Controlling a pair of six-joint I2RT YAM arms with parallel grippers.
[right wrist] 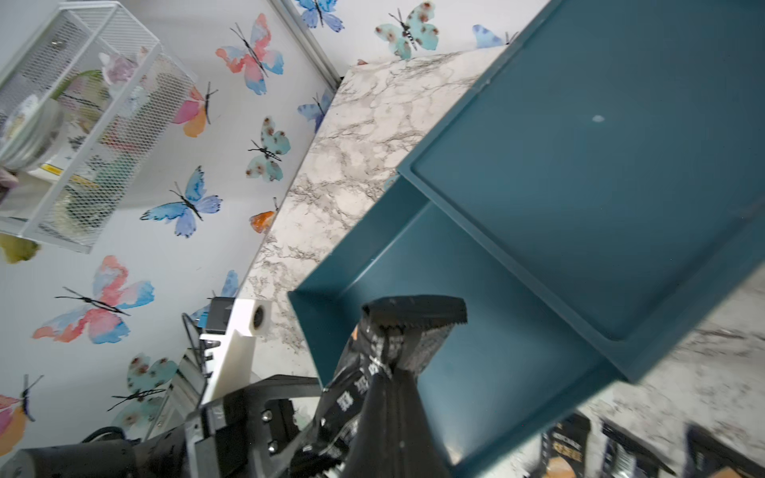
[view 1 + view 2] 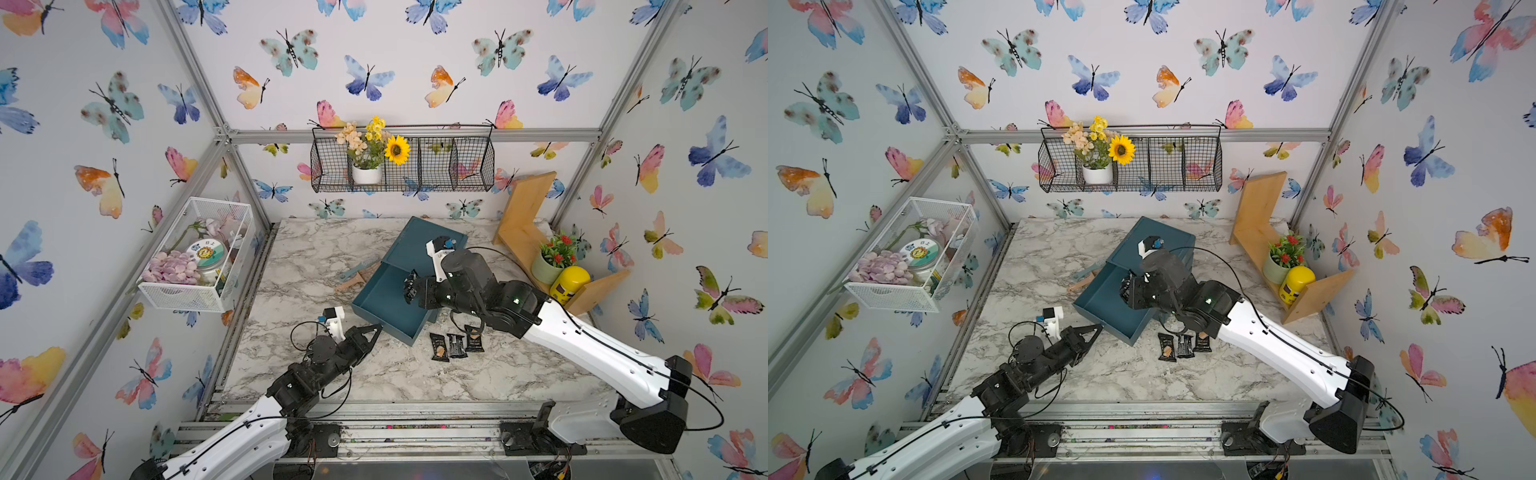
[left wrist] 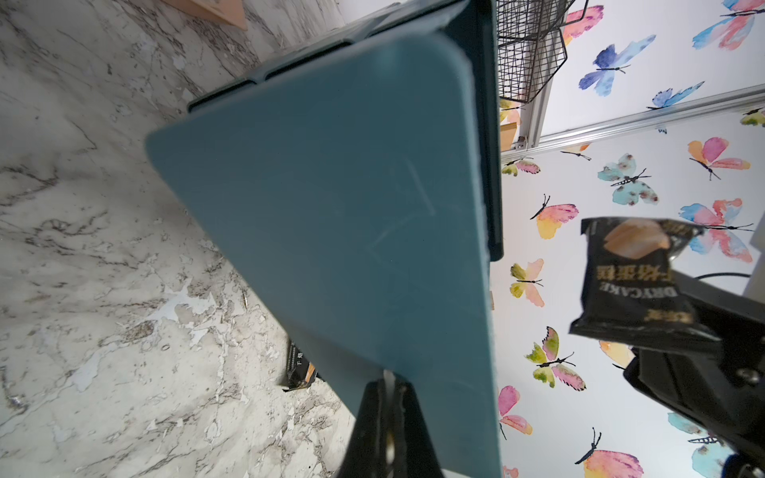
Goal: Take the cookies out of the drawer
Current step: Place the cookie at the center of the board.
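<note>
Right end effector [image 1: 395, 372] pinches a black wrapped cookie packet [image 1: 407, 327], open teal plastic drawer [image 2: 382, 303] just below. Left end effector [image 2: 377, 328] shut on drawer front. Next: set it by the 3 black packets [image 2: 456, 345] on tabletop [image 2: 374, 382].

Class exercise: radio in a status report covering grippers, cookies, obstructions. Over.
Left gripper shut on drawer front. Right gripper shut on black cookie packet above drawer. Three packets on table. Nothing blocking.
</note>
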